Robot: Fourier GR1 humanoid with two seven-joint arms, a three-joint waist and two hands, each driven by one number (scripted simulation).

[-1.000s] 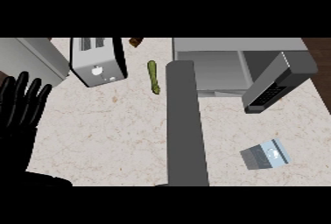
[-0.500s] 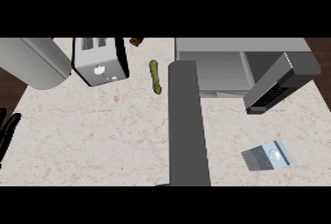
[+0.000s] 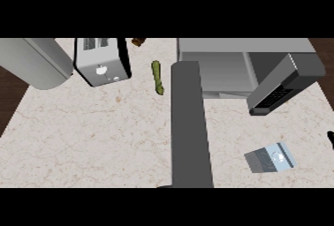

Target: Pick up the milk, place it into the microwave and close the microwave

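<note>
Losing the left hand from view while the milk waits

Compared with a second ago, the black left hand that stood open far to the left of the microwave (image 3: 222,66) has gone out of view. Nothing of it shows now, so whether it is released or clenched cannot be told. A thin black sliver, probably the right hand (image 3: 331,139), has come in at the view's right edge, below the microwave's control panel; too little of it shows to tell its state. The milk (image 3: 271,158) has not moved. It lies on the desk (image 3: 98,141), to the right of the microwave's open door and apart from it, held by nothing. That suggests the pick-up has not started, and the right hand looks the nearer one for it. The microwave's grey open door runs straight up the middle and ends at the microwave's left side. A grey object stands far to the left of the microwave, beyond the toaster (image 3: 101,62).
</note>
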